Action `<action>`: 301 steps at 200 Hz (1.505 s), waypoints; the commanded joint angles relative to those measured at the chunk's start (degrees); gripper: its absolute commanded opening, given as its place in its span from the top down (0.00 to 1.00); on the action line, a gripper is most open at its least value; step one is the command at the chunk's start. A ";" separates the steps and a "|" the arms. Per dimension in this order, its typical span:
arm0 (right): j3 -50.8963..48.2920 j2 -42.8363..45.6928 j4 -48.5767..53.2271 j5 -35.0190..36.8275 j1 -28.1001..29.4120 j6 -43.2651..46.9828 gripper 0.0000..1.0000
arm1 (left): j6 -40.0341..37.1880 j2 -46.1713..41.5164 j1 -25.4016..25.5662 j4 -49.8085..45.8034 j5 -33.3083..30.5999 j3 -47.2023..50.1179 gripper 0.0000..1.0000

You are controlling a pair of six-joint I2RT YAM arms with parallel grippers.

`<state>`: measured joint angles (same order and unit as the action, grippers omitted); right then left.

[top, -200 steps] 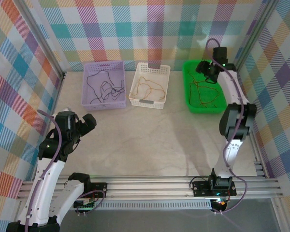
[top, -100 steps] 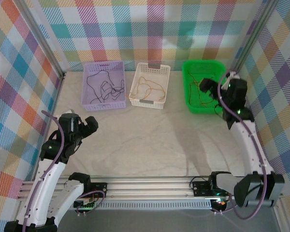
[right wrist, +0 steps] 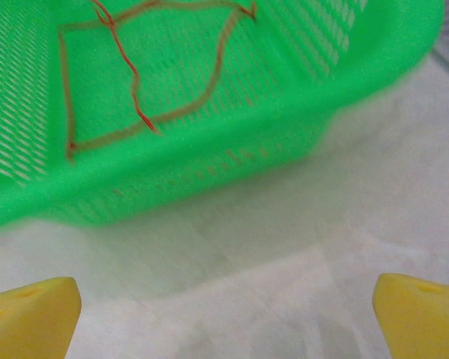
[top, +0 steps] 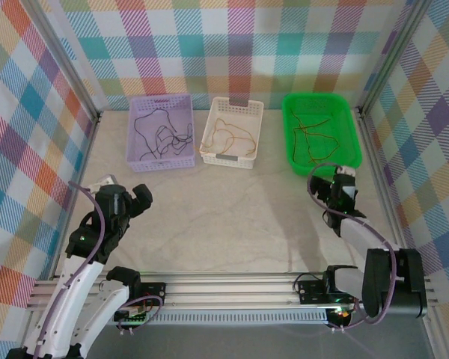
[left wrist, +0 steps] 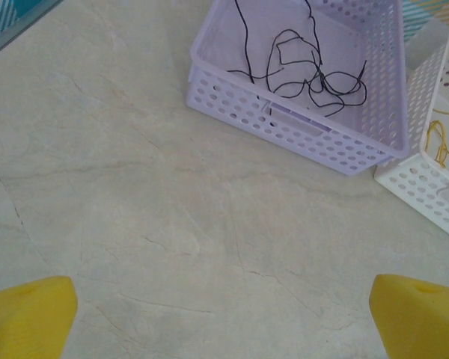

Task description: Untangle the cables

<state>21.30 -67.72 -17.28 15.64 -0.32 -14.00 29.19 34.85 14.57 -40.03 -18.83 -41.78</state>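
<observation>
The left gripper [top: 137, 199] hung wide open and empty, short of the purple basket [top: 162, 163] holding the black cables [top: 163, 135]. Orange-yellow cables [top: 226, 137] lay in the white basket [top: 226, 159] and red cables [top: 314, 134] in the green basket [top: 319, 170], which faced the right gripper [top: 337, 191], its fingers wide and empty. With the colours apart, the task looked finished, and both arms probably needed only parking.

Robot lab booth: plaid-cloth walls [top: 232, 45], aluminium rail [top: 232, 288], marble-look tabletop [top: 232, 217]

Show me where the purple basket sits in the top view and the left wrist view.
Top external: purple basket at upper left, leftmost of three baskets.
Left wrist: purple basket at upper centre-right, black cables inside.
Shared landmark: white basket just right of it in both views.
</observation>
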 commanded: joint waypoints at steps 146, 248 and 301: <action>1.71 -14.23 -25.16 4.37 1.20 5.36 0.00 | -7.13 1.09 1.96 6.81 -8.52 1.30 0.00; 0.29 -20.89 -35.50 -4.81 2.60 11.38 0.00 | -12.23 -0.29 1.96 14.15 -4.96 6.15 0.00; 0.71 -20.13 -33.22 -5.04 2.55 11.30 0.00 | -18.82 7.95 1.87 30.61 -8.63 9.97 0.00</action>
<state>21.65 -88.07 -47.97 11.44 2.20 -3.70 15.57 39.40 16.05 -20.97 -25.04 -33.89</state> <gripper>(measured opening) 0.996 0.999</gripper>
